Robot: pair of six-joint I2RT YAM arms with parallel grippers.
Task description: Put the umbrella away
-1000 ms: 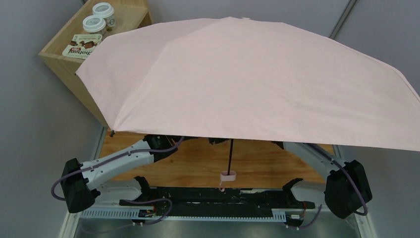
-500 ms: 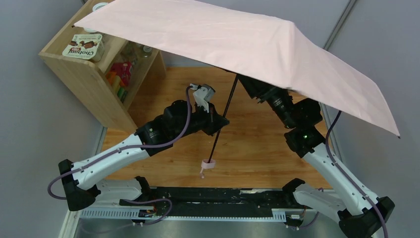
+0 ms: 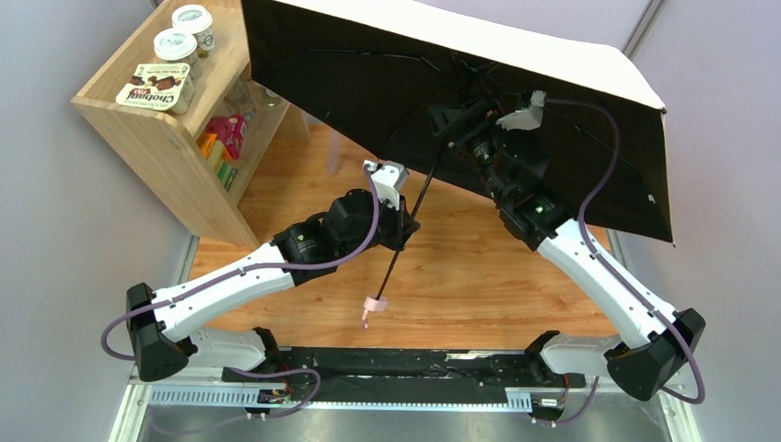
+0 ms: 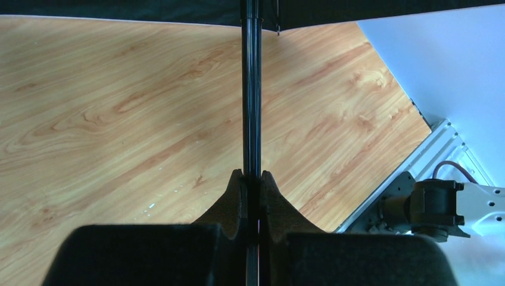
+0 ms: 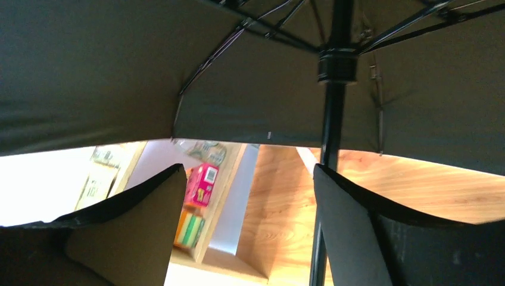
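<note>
umbrella [image 3: 322,64]: open, held off the table [image 3: 479,276], over its far half.
- change, canopy [image 3: 635,157]: a second ago it lay low with the pink top to the overhead camera, hiding both grippers. half a second ago it was raised and tipped. now it leans further toward the far edge, so the black underside and ribs face the camera and pink shows only as a strip along the far right rim.
- shaft [image 4: 251,89]: slanted, top toward the far right and bottom toward the middle of the near edge. pink handle [image 3: 374,303] hangs free at the bottom, not touching the wood.
- left gripper [image 4: 252,176]: pinched tight on the lower shaft, no gap either side.
- right gripper [image 5: 249,173]: fingers [image 5: 137,220] spread wide and holding nothing. the shaft runs just beside the right-hand finger, with the runner [image 5: 336,65] above it.
- shelf [image 3: 138,120]: at the far left corner, uncovered again, canopy edge just beside it.
- meaning: nothing is folded yet. the tilt exposes the runner, so the likely next step is closing the right fingers near it and drawing it down while the left holds firm. risk: the canopy rim catching the shelf.
</note>
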